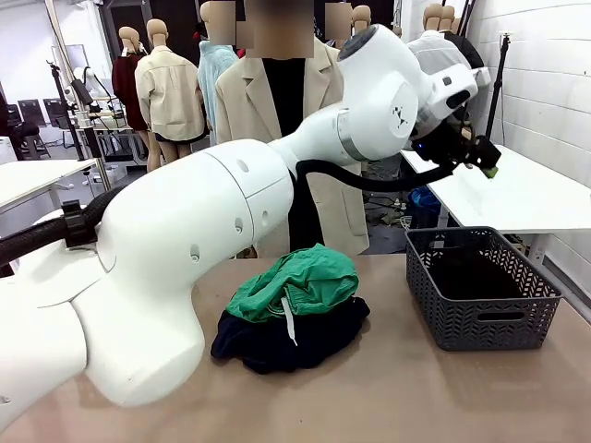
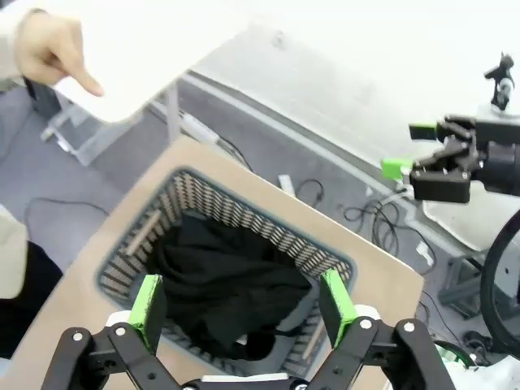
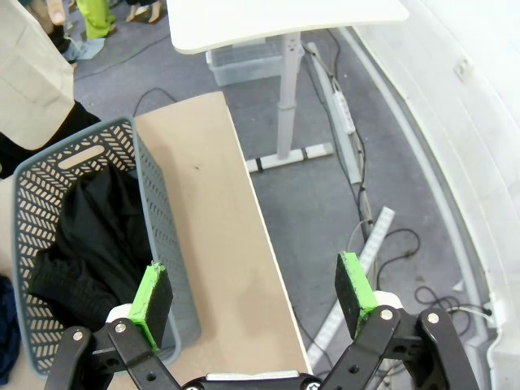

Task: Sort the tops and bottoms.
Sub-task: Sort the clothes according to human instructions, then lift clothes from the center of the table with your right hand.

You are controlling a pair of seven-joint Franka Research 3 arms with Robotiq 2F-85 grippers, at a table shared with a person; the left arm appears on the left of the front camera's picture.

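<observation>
1. I count one black garment (image 2: 219, 284), lying in the single grey basket (image 2: 244, 215). My left gripper (image 2: 242, 305) hangs above it, fingers spread and empty.
2. One green garment (image 1: 300, 281) lies on top of a navy heap (image 1: 277, 341) mid-table. The navy is largely covered, so I can't tell whether it is one piece or two.
3. My right gripper (image 3: 253, 296) is spread wide and empty over the table's edge.

White left arm (image 1: 212, 231), black cable (image 1: 369, 182), perhaps a logo (image 1: 399, 113), green-padded fingers (image 2: 148, 305)
</observation>
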